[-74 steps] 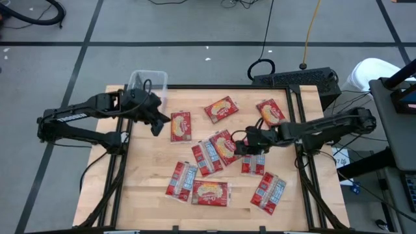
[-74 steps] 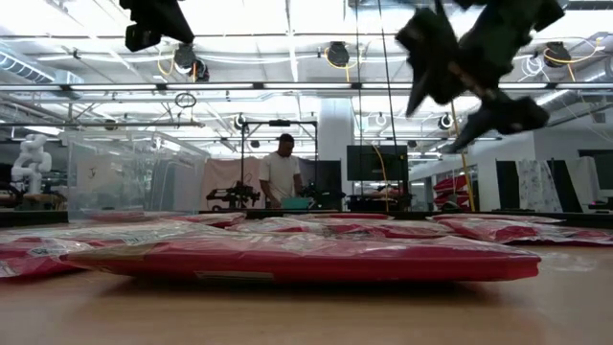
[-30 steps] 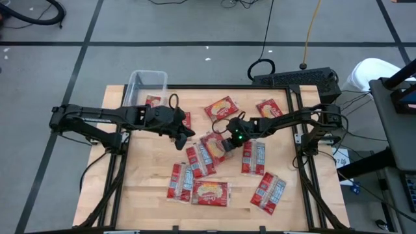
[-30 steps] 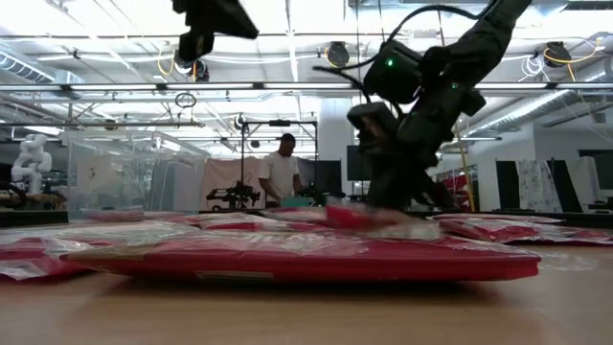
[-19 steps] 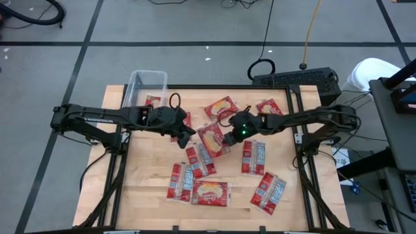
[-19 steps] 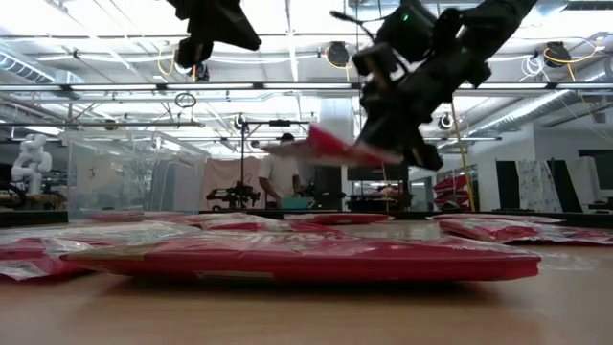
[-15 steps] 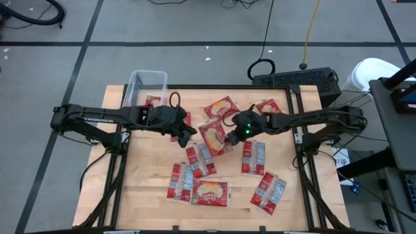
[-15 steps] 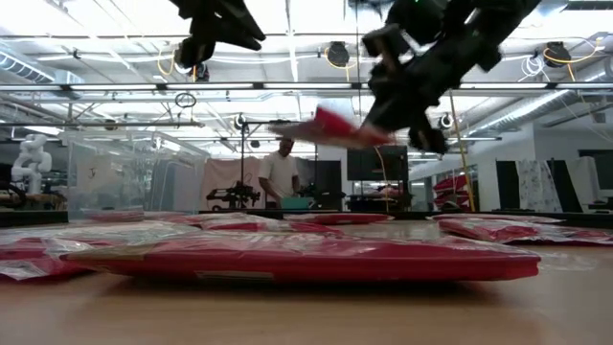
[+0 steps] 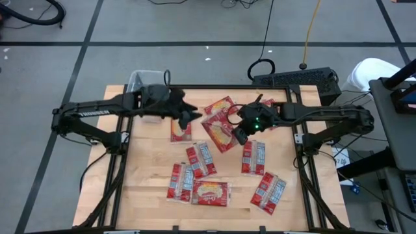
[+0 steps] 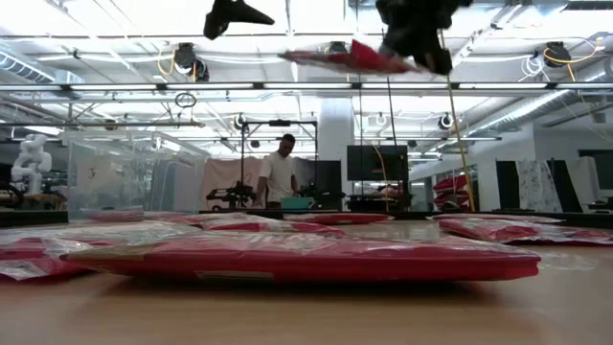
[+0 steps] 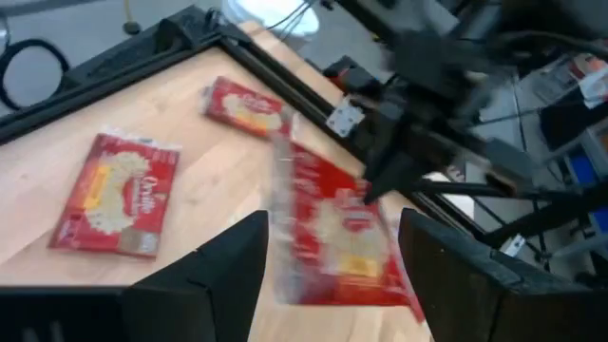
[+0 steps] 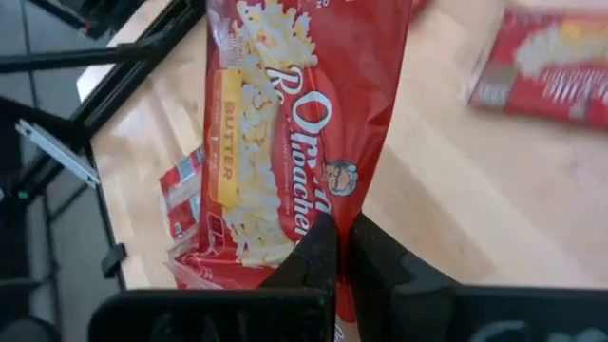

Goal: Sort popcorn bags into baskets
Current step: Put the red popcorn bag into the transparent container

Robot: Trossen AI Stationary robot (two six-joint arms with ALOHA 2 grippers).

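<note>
My right tool is clamped on one flat red popcorn packet, pinching it at an edge with the fingers pressed together; the packet's yellow-cream popcorn picture shows in the right wrist view, and it hangs in the air over the middle of the pale wooden tabletop, high above the other packets in the low view. My left tool hovers just beside that held packet, on its left side, with its two dark fingers standing apart and nothing between them; the left wrist view looks straight at the lifted packet and at my right arm behind it. The small clear plastic rectangular tub sits at the tabletop's far left corner, under my left arm, and I cannot tell what lies inside it. The remaining red packets lie flat on the wood: one just under my left tool, one at the far middle, one partly hidden behind my right arm, two with pale blue-white panels near the middle and, and three along the near side. In the low view a person stands in the room beyond the tabletop.
</note>
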